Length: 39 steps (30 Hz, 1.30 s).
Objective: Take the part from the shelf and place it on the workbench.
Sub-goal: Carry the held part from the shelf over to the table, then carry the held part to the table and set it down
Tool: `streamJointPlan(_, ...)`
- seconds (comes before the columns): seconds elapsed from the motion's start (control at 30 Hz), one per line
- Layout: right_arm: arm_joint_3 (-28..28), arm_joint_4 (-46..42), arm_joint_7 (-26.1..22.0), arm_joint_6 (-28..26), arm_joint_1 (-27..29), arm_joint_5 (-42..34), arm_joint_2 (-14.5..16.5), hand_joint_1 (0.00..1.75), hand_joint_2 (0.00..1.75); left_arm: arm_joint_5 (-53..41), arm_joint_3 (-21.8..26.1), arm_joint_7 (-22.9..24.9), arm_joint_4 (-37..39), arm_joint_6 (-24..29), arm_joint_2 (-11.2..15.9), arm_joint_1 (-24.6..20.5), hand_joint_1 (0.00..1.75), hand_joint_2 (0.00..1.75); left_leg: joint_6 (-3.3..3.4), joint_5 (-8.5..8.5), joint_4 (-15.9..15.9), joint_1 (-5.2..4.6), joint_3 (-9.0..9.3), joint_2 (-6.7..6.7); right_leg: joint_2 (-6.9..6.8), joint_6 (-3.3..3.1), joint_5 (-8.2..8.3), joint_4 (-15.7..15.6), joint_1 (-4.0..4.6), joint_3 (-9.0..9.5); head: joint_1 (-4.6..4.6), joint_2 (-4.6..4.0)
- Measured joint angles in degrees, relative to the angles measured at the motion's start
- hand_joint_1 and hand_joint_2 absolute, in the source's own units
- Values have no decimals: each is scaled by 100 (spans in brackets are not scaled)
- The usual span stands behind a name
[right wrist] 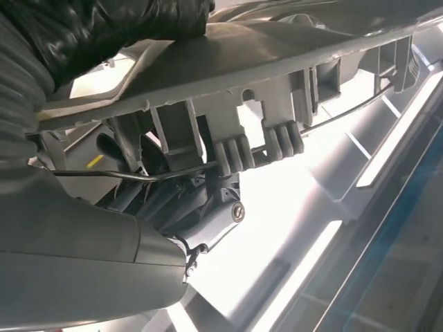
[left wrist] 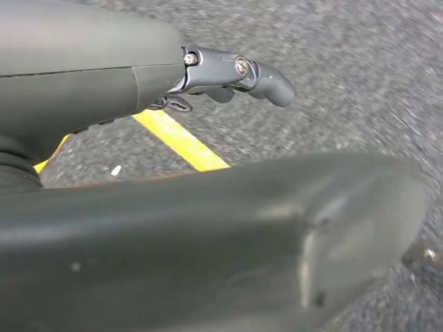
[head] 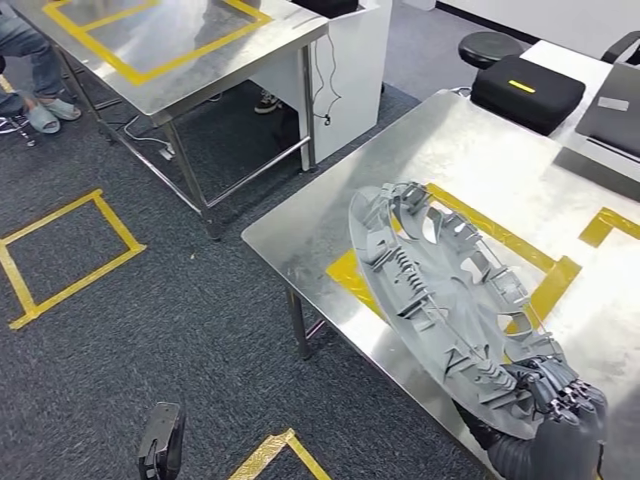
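Observation:
The part is a large round grey plastic wheel cover [head: 441,295] with ribs and clips on its upturned inner face. It hangs tilted over the steel workbench [head: 355,200], above a yellow taped rectangle [head: 555,285]. My right hand [head: 555,400] grips its near rim at the lower right. In the right wrist view my dark fingers [right wrist: 172,200] curl around the cover's rim [right wrist: 250,62] and its wire ring. My left hand [head: 160,440] hangs low over the carpet; in the left wrist view its fingers [left wrist: 235,72] stretch out with nothing in them.
A second steel table [head: 173,50] with yellow tape stands at the back left. A black case [head: 527,92] and a black stool [head: 487,45] lie beyond the workbench. Yellow tape squares [head: 60,255] mark the grey carpet. A person's feet [head: 45,110] show at the far left.

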Motion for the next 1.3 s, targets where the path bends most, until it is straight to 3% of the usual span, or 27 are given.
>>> streamJointPlan(0.07,0,0,0,0,3,-1,0,175,175,-1,-1,3,0,-1,5,-8,0,0,15,3,-172,-11,60,-71,121,66,17,9,-21,-55,5,0)
streamJointPlan(0.13,0,-1,-1,0,22,0,0,175,175,-1,1,4,-1,-3,-8,-20,0,0,58,21,-226,-15,77,47,167,138,22,14,-40,-117,9,0)
streamJointPlan(0.2,2,-3,-4,0,33,4,0,175,175,-2,1,1,-3,-4,-17,-30,0,0,127,55,-293,0,106,190,-93,183,-151,285,-21,-277,30,0)
streamJointPlan(0.27,2,-4,-4,0,34,7,1,175,175,-3,2,-2,-4,-3,-15,-18,0,0,166,56,-312,-7,115,341,-428,217,-496,986,-21,-621,48,0)
streamJointPlan(0.33,-7,-4,-1,0,46,7,1,175,175,-9,3,-2,-4,2,-20,-5,0,0,171,43,-310,-14,118,501,-538,258,-672,1545,-48,-901,49,0)
streamJointPlan(0.37,-13,-4,1,0,52,7,1,175,175,-13,3,-2,-4,4,-26,-4,0,0,163,32,-309,-10,123,576,-565,277,-609,1538,-63,-897,49,0)
streamJointPlan(0.4,-20,-4,2,0,58,7,0,175,175,-16,3,-2,-4,7,-31,-6,0,0,147,20,-308,-6,134,646,-605,292,-459,1316,-76,-777,51,0)
streamJointPlan(0.47,-26,-6,3,0,55,7,0,175,175,-19,3,-2,-4,9,-37,-8,0,0,86,-23,-295,-12,172,777,-835,312,-135,546,-72,-339,57,0)
streamJointPlan(0.53,-25,-13,1,0,47,7,0,175,175,-19,3,-2,-4,10,-34,-12,0,0,15,-70,-268,-46,204,889,-1005,257,-33,74,-45,-60,53,0)
streamJointPlan(0.57,-26,-17,-1,0,48,9,0,175,175,-17,3,-2,-4,11,-32,-17,0,0,-11,-86,-261,-62,217,944,-1001,215,-61,31,-26,-34,48,0)
streamJointPlan(0.63,-34,-27,-3,0,64,13,-1,175,175,-9,3,-3,-5,10,-38,-38,0,0,-62,-126,-251,-50,254,1025,-866,126,-58,32,-30,-41,33,0)
streamJointPlan(0.7,-50,-48,-6,0,65,10,-1,175,175,1,3,-8,-6,9,-42,-56,0,0,-111,-314,-13,-17,187,829,-742,51,-49,23,-40,-25,19,0)
streamJointPlan(0.77,-62,-62,-13,0,55,4,0,175,175,6,3,-15,-6,8,-41,-44,0,0,-124,-665,683,0,-125,515,-607,-2,-45,19,-40,-17,-7,0)
streamJointPlan(0.8,-66,-62,-19,0,52,1,0,175,175,8,3,-17,-5,8,-43,-29,0,0,-116,-812,1081,-1,-326,442,-528,-15,-45,20,-30,-16,-14,0)
streamJointPlan(0.83,-72,-63,-25,0,53,-5,0,175,175,9,3,-18,-5,8,-44,-15,0,0,-101,-869,1357,-3,-481,412,-443,-21,-46,21,-18,-12,-16,0)
streamJointPlan(0.87,-79,-62,-30,0,55,-12,0,175,175,9,3,-19,-5,8,-45,-8,0,0,-78,-813,1438,-8,-553,395,-354,-23,-47,21,-5,-5,-16,0)
streamJointPlan(0.93,-98,-63,-38,0,60,-24,0,175,175,9,3,-23,-6,8,-40,-11,0,0,-5,-407,952,-27,-404,309,-181,-24,-47,22,11,13,-14,0)
streamJointPlan(1.0,-113,-64,-55,0,59,-26,0,175,175,9,3,-26,-7,10,-26,-14,0,0,70,-41,203,-41,-116,52,-29,-14,-44,29,12,10,-10,0)
streamJointPlan(1.07,-121,-66,-68,0,62,-26,0,175,175,7,4,-25,-6,14,-19,-13,0,0,96,34,-129,-54,18,-94,101,32,-25,36,-8,-31,-12,0)
streamJointPlan(1.13,-126,-76,-70,0,78,-25,0,175,175,5,5,-25,-6,19,-38,-28,0,0,110,48,-196,-54,42,10,199,100,-8,32,-33,-85,-14,0)
streamJointPlan(1.2,-127,-93,-72,0,87,-22,0,175,175,4,7,-28,-8,24,-55,-49,0,0,153,89,-281,-31,69,148,1,150,-122,187,-17,-202,4,0)
streamJointPlan(1.27,-127,-102,-72,-1,74,-23,0,175,175,2,9,-30,-8,26,-56,-42,0,0,183,107,-325,-24,84,301,-362,194,-440,765,-3,-494,27,0)
streamJointPlan(1.3,-128,-103,-68,-1,65,-26,-2,175,175,0,10,-31,-7,26,-58,-31,0,0,188,103,-326,-25,83,386,-467,222,-605,1140,-14,-676,36,0)
